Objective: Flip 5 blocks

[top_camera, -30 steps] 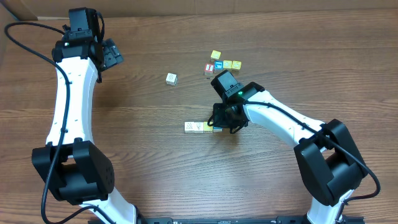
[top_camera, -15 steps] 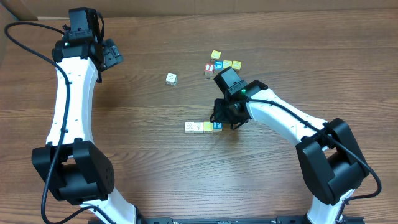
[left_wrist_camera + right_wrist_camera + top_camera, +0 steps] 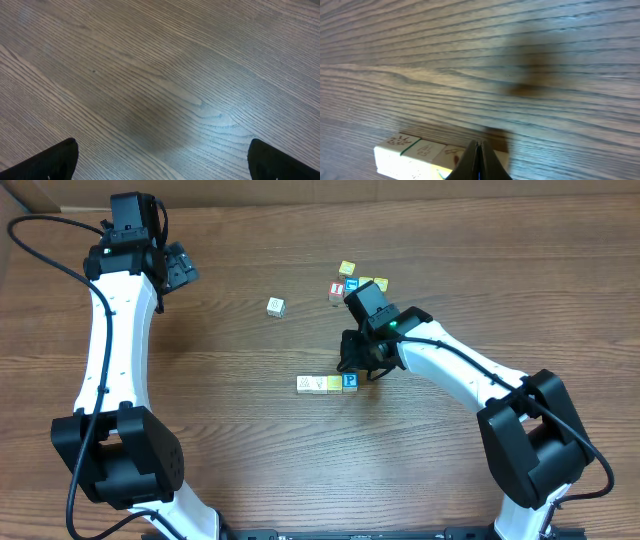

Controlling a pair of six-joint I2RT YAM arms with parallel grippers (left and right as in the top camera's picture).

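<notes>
Far left, the left gripper point(image 3: 180, 268) hangs over bare counter point(image 3: 165, 75), its fingers point(image 3: 55, 160) spread wide with nothing between them. Toward the middle, a lone cream block point(image 3: 276, 306) sits by itself. Nearer the front, four blocks stand in a tight row point(image 3: 327, 384): two cream ones, a yellow block point(image 3: 335, 384), then the blue P block point(image 3: 350, 382) at the right end, letter up. The right gripper point(image 3: 360, 368) is pinched together and empty, just behind the P block; whether it touches the block I can't tell. Farther back, a loose cluster point(image 3: 358, 282) of coloured blocks lies beside that arm.
</notes>
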